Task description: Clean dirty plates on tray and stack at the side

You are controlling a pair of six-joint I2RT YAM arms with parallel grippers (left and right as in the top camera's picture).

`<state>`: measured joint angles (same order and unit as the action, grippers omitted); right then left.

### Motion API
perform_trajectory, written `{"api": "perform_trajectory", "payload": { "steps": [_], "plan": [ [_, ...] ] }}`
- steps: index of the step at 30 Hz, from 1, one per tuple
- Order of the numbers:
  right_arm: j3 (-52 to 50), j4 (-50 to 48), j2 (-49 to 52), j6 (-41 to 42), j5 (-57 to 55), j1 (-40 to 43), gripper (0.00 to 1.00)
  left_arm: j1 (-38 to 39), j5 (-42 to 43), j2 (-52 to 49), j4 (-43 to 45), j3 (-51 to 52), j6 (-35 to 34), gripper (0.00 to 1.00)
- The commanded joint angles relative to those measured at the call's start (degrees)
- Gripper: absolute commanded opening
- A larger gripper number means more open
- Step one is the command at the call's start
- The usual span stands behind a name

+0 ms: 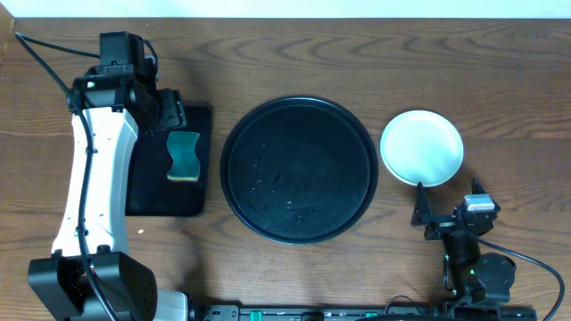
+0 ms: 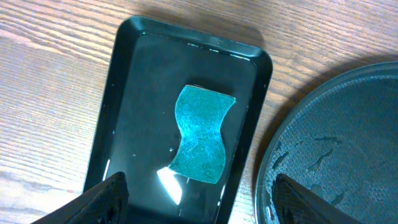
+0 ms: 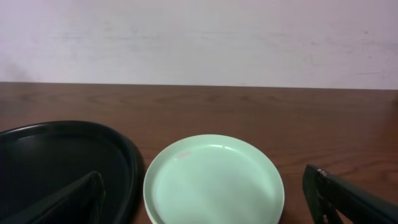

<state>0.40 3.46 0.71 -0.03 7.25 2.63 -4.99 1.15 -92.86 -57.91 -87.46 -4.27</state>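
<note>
The plates (image 1: 422, 147) sit in a stack on the table right of the round black tray (image 1: 299, 169). The top plate is pale blue-green. In the right wrist view the stack (image 3: 214, 180) has a faint pink mark near its far rim and a pale rim beneath it. The tray holds only water droplets; it also shows in the left wrist view (image 2: 339, 155) and the right wrist view (image 3: 62, 155). My right gripper (image 1: 446, 200) (image 3: 203, 177) is open and empty, just in front of the stack. My left gripper (image 1: 172, 114) (image 2: 199, 202) is open and empty above the rectangular tray.
A small rectangular black tray (image 1: 143, 192) (image 2: 124, 93) lies left of the round tray, wet, with a teal sponge (image 1: 183, 156) (image 2: 200, 134) in it. A white wall (image 3: 199, 37) stands behind the table's far edge.
</note>
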Motion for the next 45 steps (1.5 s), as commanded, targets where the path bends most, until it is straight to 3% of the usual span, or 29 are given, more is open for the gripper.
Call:
{"api": "perform_trajectory", "payload": {
  "steps": [1, 13, 19, 24, 32, 45],
  "plan": [
    [-0.09, 0.2, -0.44, 0.81, -0.33, -0.55, 0.99, 0.02, -0.13, -0.42, -0.09, -0.52, -0.26, 0.75],
    [-0.09, 0.2, -0.44, 0.81, -0.33, -0.55, 0.99, 0.2, -3.54, 5.31, -1.11, 0.59, -0.26, 0.75],
    [-0.09, 0.2, -0.44, 0.81, -0.33, -0.55, 0.99, 1.49, -3.26, 14.84, 9.6, 7.3, -0.24, 0.75],
    [-0.09, 0.2, -0.44, 0.81, -0.33, -0.55, 0.99, 2.49, -2.64, 23.87, 22.18, 16.98, -0.24, 0.75],
    [-0.09, 0.2, -0.44, 0.81, -0.33, -0.55, 0.99, 2.56, -0.66, 45.07, 39.23, 42.07, 0.2, 0.75],
    [-0.09, 0.2, -0.44, 0.81, -0.33, -0.55, 0.99, 2.56, -0.52, 72.41, 54.42, 68.08, 0.2, 0.75]
  ]
}}
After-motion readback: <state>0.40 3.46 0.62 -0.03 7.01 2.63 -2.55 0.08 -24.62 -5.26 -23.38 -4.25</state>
